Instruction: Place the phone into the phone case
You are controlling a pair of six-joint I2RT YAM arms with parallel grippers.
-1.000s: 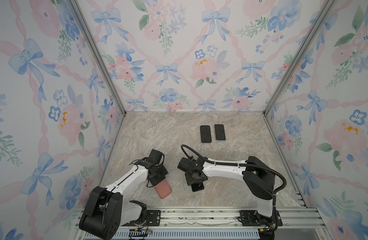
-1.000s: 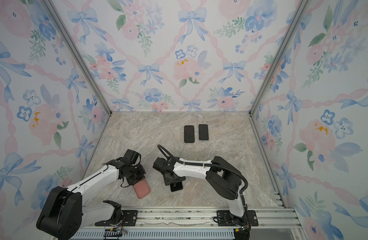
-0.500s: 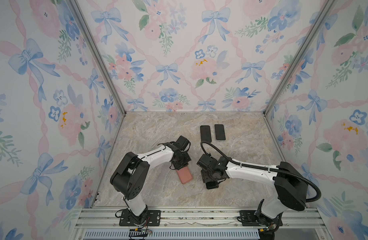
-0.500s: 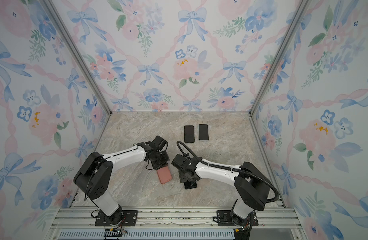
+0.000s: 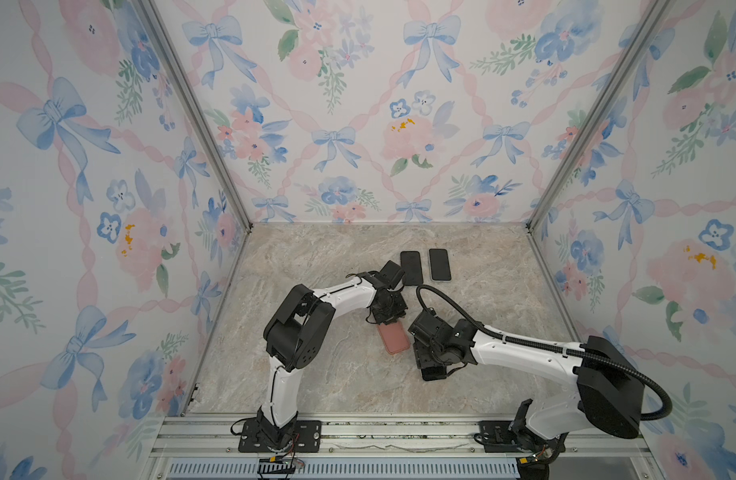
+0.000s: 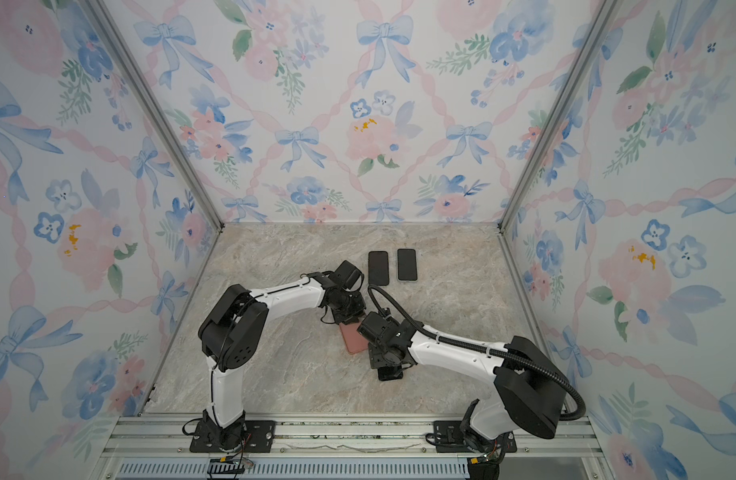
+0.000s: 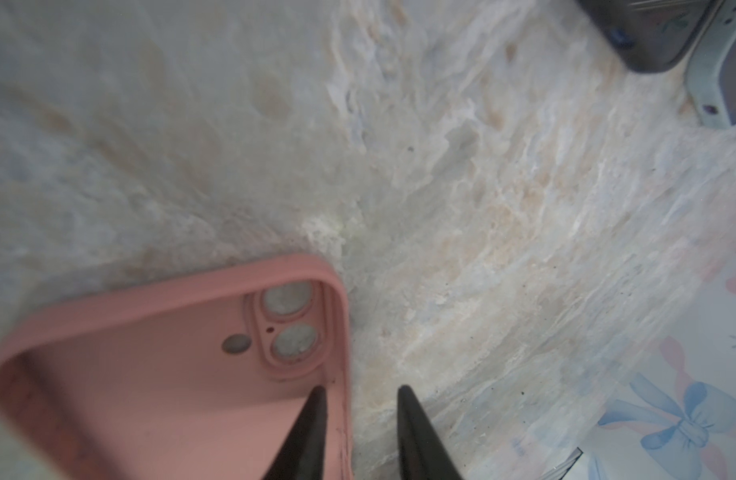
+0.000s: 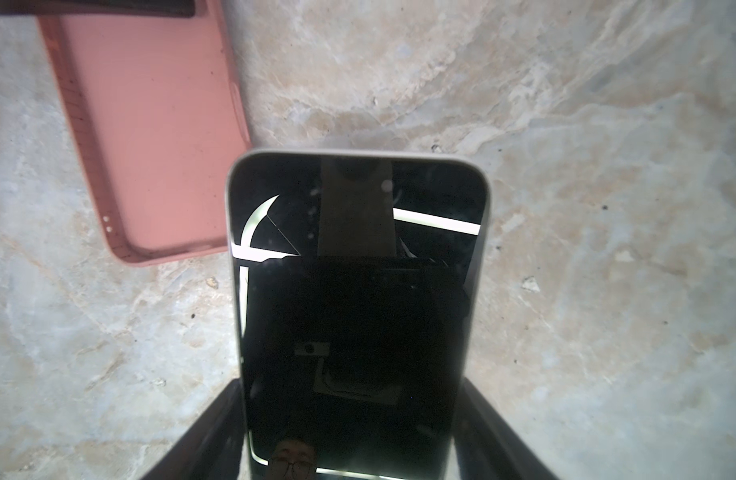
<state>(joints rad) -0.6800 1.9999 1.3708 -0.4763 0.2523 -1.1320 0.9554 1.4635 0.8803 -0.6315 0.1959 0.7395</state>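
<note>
White shells with black joint housings on left arm (image 5: 345, 296) and right arm (image 5: 524, 355). Small screw heads on black elbow housings (image 5: 300, 332). Black ribbed cable (image 5: 665, 395) tied along right arm, lower right of frame. 2 black screwed base plates (image 5: 310, 436), bottom of frame. Black pointed fingers (image 7: 308, 436), lower middle of left wrist view.

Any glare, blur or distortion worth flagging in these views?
Right wrist: the phone screen mirrors bright strips and a face. Left wrist: soft overall, the case blurred at its near end. Both top views: sharp, evenly lit, no glare.
</note>
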